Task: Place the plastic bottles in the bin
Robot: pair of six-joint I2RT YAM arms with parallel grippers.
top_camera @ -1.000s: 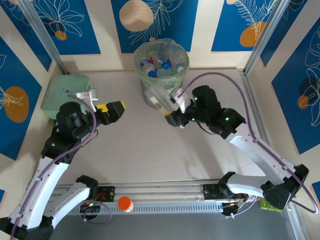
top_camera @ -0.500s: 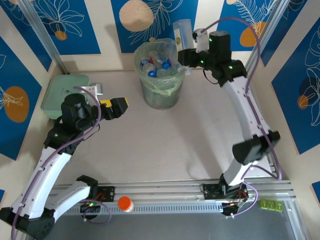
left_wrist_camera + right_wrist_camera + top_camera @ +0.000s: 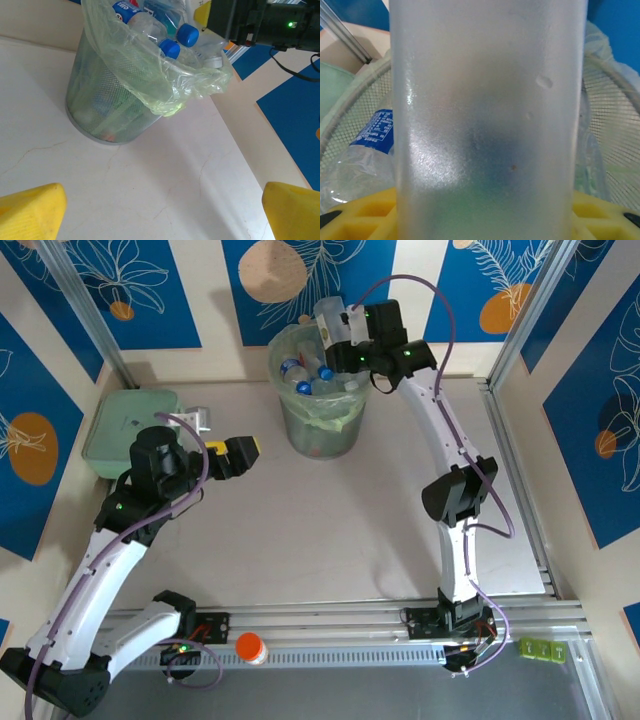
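Your right gripper (image 3: 342, 334) clamps a clear bottle (image 3: 328, 316) above the bin (image 3: 322, 430) in the top view. Blue-capped bottles (image 3: 330, 371) heap inside, and the table (image 3: 330, 530) bears no other bottle I can make out, so this is likely the last. Left wrist view: your left gripper (image 3: 160, 215) gapes, holding nothing, facing the bin. Right wrist view: the bottle hangs over the bin's mouth, not yet dropped.

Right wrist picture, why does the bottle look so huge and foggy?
Right wrist view: the bottle sits very close to the lens, so it looks huge and soft, with white glare down its left side; the mesh bin behind is sharper. Left wrist view: the yellow fingers are blurry at the corners.
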